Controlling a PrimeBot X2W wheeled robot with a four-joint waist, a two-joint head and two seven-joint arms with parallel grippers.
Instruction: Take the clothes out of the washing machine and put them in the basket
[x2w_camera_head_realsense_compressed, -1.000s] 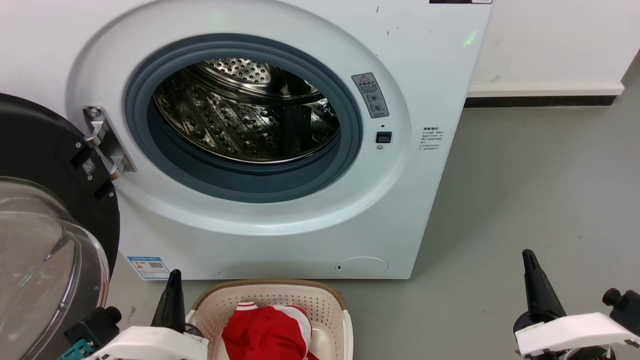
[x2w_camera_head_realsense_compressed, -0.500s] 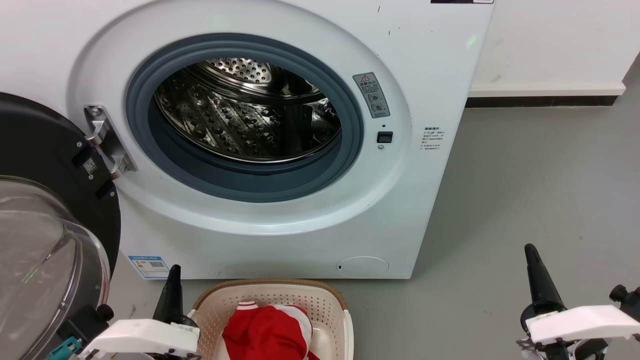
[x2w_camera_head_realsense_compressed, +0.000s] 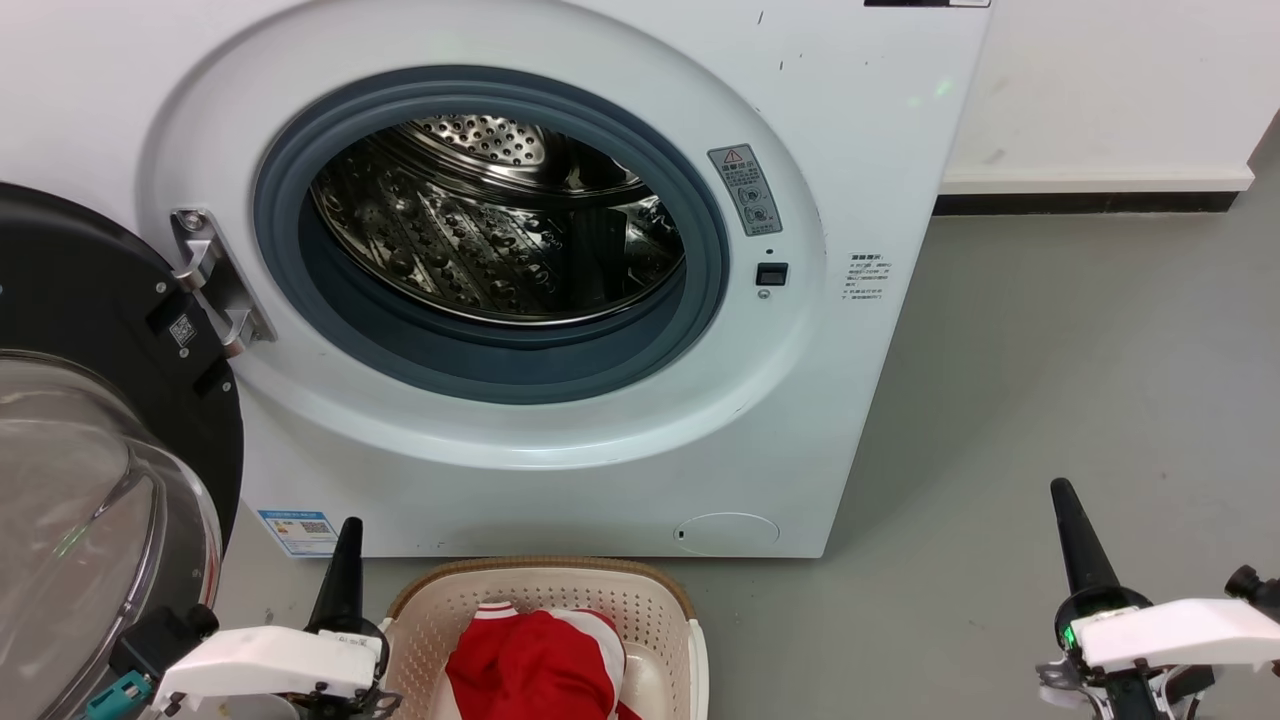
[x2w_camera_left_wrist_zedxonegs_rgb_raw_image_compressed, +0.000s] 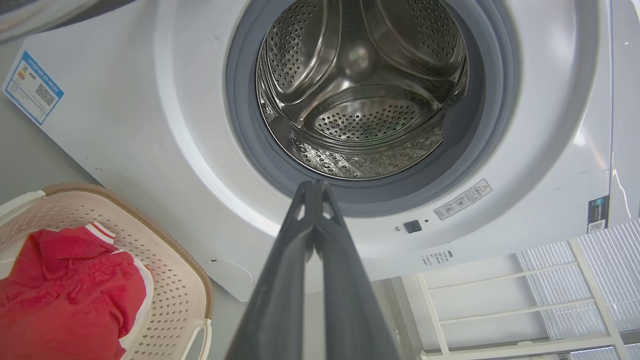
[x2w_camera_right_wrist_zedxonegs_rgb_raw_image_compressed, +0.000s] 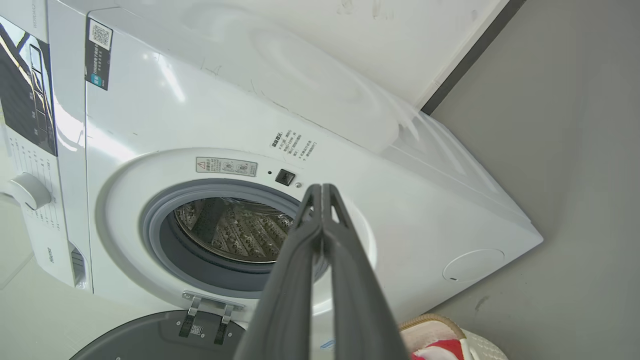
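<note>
- The clothes (x2w_camera_head_realsense_compressed: 535, 665) are red with white stripes. They lie in a soft heap inside the basket (x2w_camera_head_realsense_compressed: 640, 605), at the bottom of the head view.
- The basket sits on the grey floor (x2w_camera_head_realsense_compressed: 1050, 380), just in front of the washing machine (x2w_camera_head_realsense_compressed: 860, 150) and below its big round hole.
- The left gripper (x2w_camera_head_realsense_compressed: 350, 530) is just beside the basket, on its left side. It is near the clothes but does not touch them.
- The right gripper (x2w_camera_head_realsense_compressed: 1064, 500) is well apart from the basket, far off to the right over the floor.
- Both grippers are low in the head view, and their dark fingers point up toward the washing machine.
- In the left wrist view, the left gripper's two fingers are pressed tight together, tip touching tip. They point at the bottom of the grey ring (x2w_camera_head_realsense_compressed: 480, 375). The clothes show low on the left, in the basket.
- In the right wrist view, the right gripper's two fingers are pressed tight together too. A small bit of the basket and the clothes shows in the bottom right corner.
- The door (x2w_camera_head_realsense_compressed: 100, 320) stands open on the left, and the shiny drum (x2w_camera_head_realsense_compressed: 480, 250) with its little holes can be seen.
</note>
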